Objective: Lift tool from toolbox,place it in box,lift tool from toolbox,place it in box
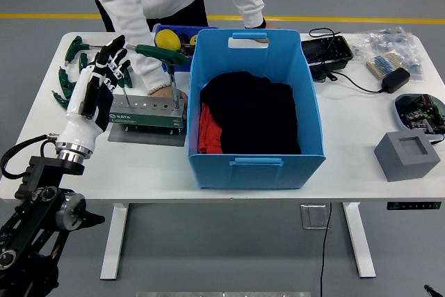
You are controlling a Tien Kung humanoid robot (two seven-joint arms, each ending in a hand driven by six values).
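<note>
A grey-green tool stand sits on a grey plate left of the blue box. A green T-handle tool stands upright in the stand's right end. A second one stands at the left end, partly hidden by my left hand. That hand hovers over the stand's left end with its fingers spread and holds nothing. A person in white at the far side rests a hand on the stand's back edge. The blue box holds black and red cloth.
Several loose green T-handle tools lie at the far left. A blue bin with a yellow ball is behind the stand. A black tray, charger and cable, bagged parts and a grey block are on the right.
</note>
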